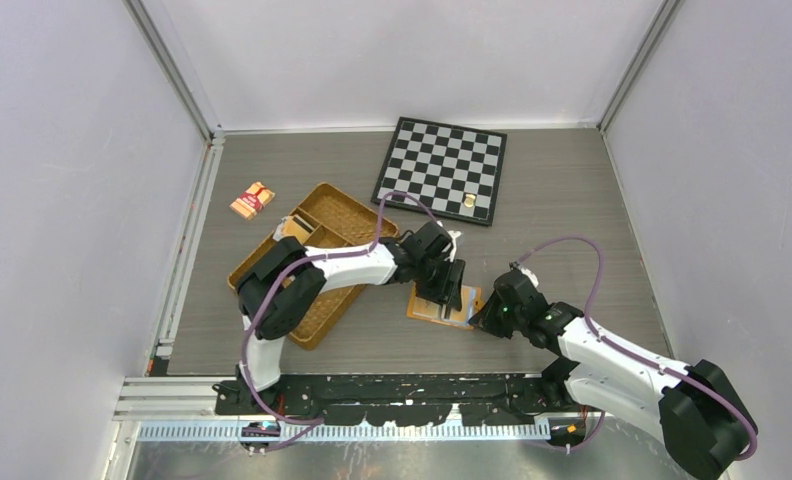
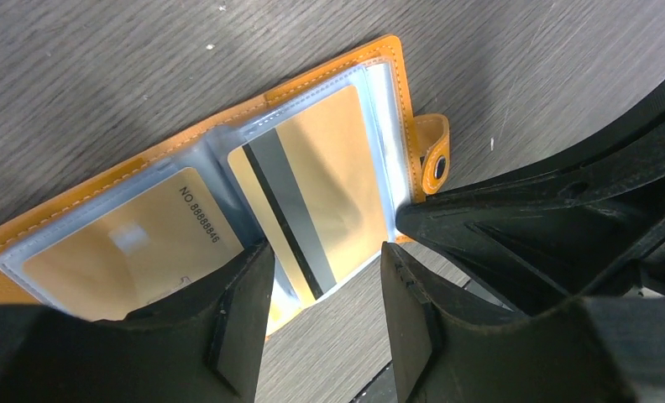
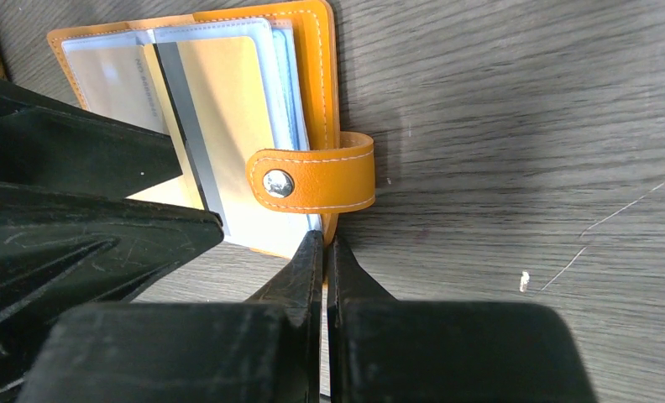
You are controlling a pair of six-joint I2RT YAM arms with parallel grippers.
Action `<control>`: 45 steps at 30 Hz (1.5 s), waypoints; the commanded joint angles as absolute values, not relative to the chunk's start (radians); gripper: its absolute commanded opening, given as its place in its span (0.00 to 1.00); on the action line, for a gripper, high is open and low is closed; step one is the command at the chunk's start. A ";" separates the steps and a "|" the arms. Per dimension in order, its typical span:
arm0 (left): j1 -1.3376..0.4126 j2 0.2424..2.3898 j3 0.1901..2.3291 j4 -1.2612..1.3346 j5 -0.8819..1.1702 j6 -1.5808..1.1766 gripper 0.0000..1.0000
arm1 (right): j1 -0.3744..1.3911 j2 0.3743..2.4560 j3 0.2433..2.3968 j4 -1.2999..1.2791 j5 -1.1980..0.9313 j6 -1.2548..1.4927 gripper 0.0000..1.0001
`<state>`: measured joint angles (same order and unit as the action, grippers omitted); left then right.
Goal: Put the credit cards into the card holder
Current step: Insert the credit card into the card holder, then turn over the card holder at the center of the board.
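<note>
The orange card holder (image 1: pixel 432 312) lies open on the table, its clear sleeves facing up. In the left wrist view the card holder (image 2: pixel 329 71) has a gold card with a dark stripe (image 2: pixel 329 168) in its right sleeve and a gold numbered card (image 2: pixel 144 243) in its left sleeve. Both also show in the right wrist view, the striped card (image 3: pixel 228 109) and the numbered card (image 3: pixel 111 75). My left gripper (image 1: pixel 450 295) hovers open just over the holder's near edge (image 2: pixel 321 315). My right gripper (image 1: pixel 477 320) is shut on the holder's orange edge (image 3: pixel 325 248), below the snap strap (image 3: pixel 329 176). No light blue card shows.
A chessboard (image 1: pixel 440 168) with a small gold piece (image 1: pixel 469 202) lies at the back. A brown woven divided tray (image 1: pixel 317 255) sits left of the holder, under my left arm. A red-and-tan packet (image 1: pixel 253 199) lies at the far left.
</note>
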<state>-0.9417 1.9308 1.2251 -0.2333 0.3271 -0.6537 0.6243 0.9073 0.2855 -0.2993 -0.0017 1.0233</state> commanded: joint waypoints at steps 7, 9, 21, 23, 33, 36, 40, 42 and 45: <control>-0.988 1.886 1.272 -0.315 0.258 -0.638 0.57 | 0.623 0.882 0.299 -0.337 0.039 1.002 0.03; -0.988 1.835 1.261 -0.334 0.231 -0.624 0.62 | 0.624 0.868 0.323 -0.368 0.058 0.989 0.11; -0.950 1.634 1.147 -0.425 0.119 -0.593 0.85 | 0.623 0.808 0.523 -0.569 0.116 0.880 0.61; -0.930 1.619 1.120 -0.422 0.119 -0.591 0.86 | 0.623 0.812 0.545 -0.571 0.101 0.874 0.62; -0.832 1.583 1.000 -0.331 0.162 -0.589 0.88 | 0.623 0.939 0.619 -0.560 0.040 0.832 0.48; -0.830 1.601 0.997 -0.300 0.186 -0.590 0.86 | 0.624 0.969 0.619 -0.545 0.031 0.830 0.47; -0.830 1.634 1.002 -0.295 0.193 -0.588 0.81 | 0.623 1.021 0.601 -0.492 0.014 0.840 0.40; -0.830 1.647 1.000 -0.291 0.194 -0.586 0.77 | 0.623 1.049 0.598 -0.469 -0.029 0.841 0.37; -0.830 1.664 0.999 -0.287 0.195 -0.580 0.72 | 0.624 1.074 0.595 -0.461 -0.017 0.841 0.33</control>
